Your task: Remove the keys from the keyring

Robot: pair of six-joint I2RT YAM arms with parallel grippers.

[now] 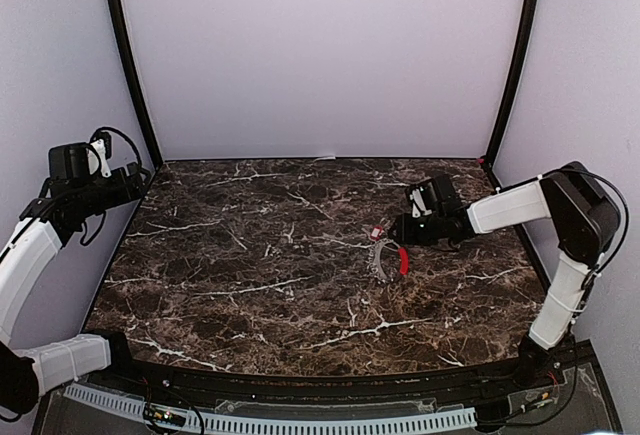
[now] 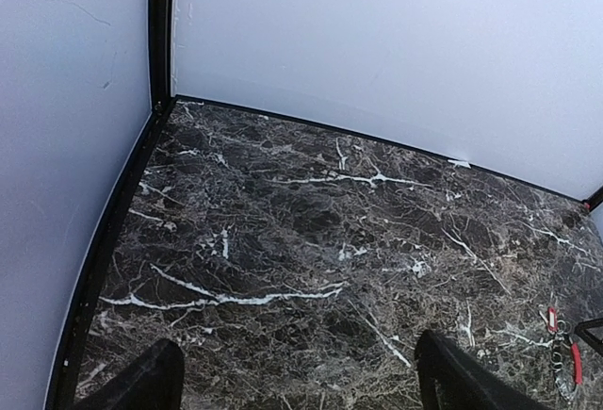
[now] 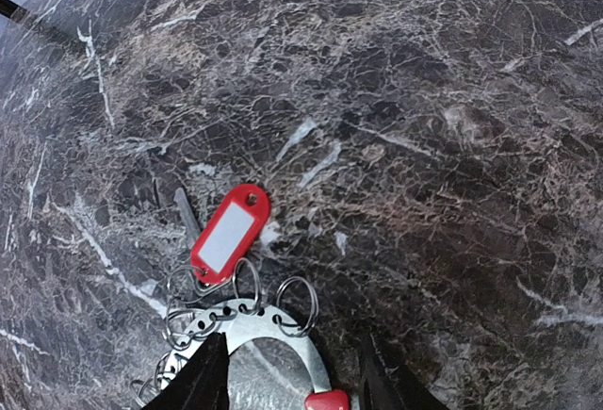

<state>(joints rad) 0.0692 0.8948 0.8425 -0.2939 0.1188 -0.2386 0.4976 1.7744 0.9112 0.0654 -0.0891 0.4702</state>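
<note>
The keyring is a flat silvery arc with holes, carrying several small wire rings and a red piece at its end. The key shows as a red oval head with a white label and a thin grey blade beside it, hooked to one small ring. My right gripper is open and low over the table, its fingers standing either side of the arc. In the top view the keyring lies just in front of the right gripper. My left gripper is open and empty, far off at the left wall.
The dark marble table is enclosed by pale walls with black corner posts. The left wrist view catches the keyring at its far right edge. A white cable rail runs along the near edge.
</note>
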